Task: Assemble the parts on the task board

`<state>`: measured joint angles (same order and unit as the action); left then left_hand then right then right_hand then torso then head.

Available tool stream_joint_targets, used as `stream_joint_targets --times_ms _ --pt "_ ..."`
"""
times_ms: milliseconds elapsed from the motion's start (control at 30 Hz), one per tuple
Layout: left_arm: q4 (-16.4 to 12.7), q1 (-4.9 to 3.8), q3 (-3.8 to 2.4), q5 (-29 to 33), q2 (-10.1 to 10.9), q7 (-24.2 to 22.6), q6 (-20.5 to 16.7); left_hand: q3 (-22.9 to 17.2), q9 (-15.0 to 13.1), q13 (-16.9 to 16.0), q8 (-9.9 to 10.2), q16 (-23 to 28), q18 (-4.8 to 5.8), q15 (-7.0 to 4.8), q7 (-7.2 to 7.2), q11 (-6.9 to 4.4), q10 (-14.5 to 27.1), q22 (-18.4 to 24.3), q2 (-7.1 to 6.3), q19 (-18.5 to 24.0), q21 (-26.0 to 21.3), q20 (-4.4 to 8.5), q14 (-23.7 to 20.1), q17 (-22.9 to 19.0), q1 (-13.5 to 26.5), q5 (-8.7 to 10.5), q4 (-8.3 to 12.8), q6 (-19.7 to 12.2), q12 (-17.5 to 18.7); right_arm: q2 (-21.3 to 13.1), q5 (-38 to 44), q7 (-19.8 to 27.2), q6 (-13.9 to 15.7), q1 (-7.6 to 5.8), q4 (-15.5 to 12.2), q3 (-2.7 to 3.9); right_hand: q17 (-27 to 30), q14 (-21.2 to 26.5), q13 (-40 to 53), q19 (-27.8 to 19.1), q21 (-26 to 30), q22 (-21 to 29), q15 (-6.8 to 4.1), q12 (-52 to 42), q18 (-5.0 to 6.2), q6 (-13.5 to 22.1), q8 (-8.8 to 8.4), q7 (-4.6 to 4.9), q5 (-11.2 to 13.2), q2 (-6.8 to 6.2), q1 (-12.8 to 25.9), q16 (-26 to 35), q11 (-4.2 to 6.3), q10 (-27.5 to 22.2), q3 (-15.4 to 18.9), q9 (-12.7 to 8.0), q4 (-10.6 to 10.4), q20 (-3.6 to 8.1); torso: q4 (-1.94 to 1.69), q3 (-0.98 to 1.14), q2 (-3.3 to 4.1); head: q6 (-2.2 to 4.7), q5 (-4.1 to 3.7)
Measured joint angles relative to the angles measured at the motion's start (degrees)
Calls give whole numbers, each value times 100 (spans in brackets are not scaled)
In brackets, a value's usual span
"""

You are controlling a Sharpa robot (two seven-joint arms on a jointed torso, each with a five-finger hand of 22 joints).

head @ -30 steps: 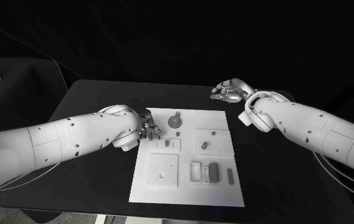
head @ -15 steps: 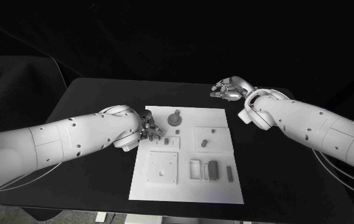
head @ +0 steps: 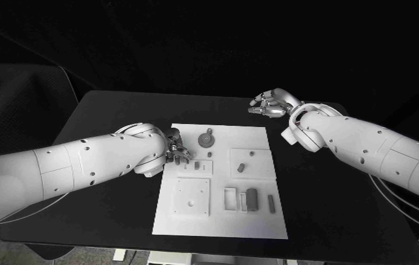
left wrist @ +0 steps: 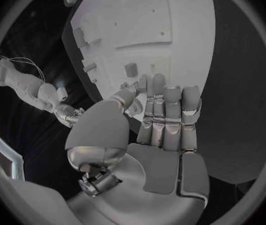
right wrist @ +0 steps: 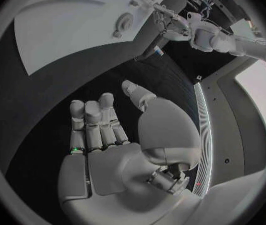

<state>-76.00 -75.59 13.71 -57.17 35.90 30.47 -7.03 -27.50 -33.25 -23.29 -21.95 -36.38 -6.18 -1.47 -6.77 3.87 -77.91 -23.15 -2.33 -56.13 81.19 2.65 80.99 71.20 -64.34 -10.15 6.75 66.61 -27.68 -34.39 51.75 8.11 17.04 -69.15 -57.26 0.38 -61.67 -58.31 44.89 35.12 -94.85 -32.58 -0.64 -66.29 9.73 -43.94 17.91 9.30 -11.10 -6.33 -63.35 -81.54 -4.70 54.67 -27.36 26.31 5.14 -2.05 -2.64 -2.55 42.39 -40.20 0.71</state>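
The white task board (head: 223,216) lies in the middle of the black table. Several small grey parts are on it: a round disc part (head: 207,139) at the far end, a small block (head: 197,165) near the left edge, another block (head: 240,169) and a taller dark piece (head: 252,199) nearer me. My left hand (head: 177,153) hovers at the board's left edge, fingers curled nearly shut (left wrist: 167,97) over the rim, holding a small part. My right hand (head: 269,105) hangs over bare table beyond the board's far right corner, its palm (right wrist: 110,150) empty and fingers apart.
The black table (head: 122,114) surrounds the board, with bare room on both sides and behind it. The board (left wrist: 170,25) with its recessed frames and the small block (left wrist: 130,69) lies just past my left fingertips. The round part (right wrist: 125,21) is far from my right hand.
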Motion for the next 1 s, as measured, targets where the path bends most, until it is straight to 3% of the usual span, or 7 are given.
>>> stream_joint_targets --times_ms 667,1000 --pt "-113 14 0 -190 40 108 145 8 -1 2 4 0 1 8 -8 -1 -1 1 -26 -8 0 -10 7 4 -26 3 -7 -8 0 -1 -1 0 -5 11 1 0 -1 0 0 0 0 -1 0 0 0 11 0 11 0 12 12 0 0 0 0 -5 0 0 -3 0 -4 -40 -1" --pt "-61 76 -1 -209 7 131 169 21 -2 5 4 0 1 9 -8 -2 -1 -4 -27 -8 22 -10 7 4 -25 -22 -20 -9 0 -1 -1 0 -7 18 0 0 -1 0 1 0 0 -1 0 0 0 11 0 11 0 24 24 0 0 0 0 -5 0 0 2 4 -2 -51 0"
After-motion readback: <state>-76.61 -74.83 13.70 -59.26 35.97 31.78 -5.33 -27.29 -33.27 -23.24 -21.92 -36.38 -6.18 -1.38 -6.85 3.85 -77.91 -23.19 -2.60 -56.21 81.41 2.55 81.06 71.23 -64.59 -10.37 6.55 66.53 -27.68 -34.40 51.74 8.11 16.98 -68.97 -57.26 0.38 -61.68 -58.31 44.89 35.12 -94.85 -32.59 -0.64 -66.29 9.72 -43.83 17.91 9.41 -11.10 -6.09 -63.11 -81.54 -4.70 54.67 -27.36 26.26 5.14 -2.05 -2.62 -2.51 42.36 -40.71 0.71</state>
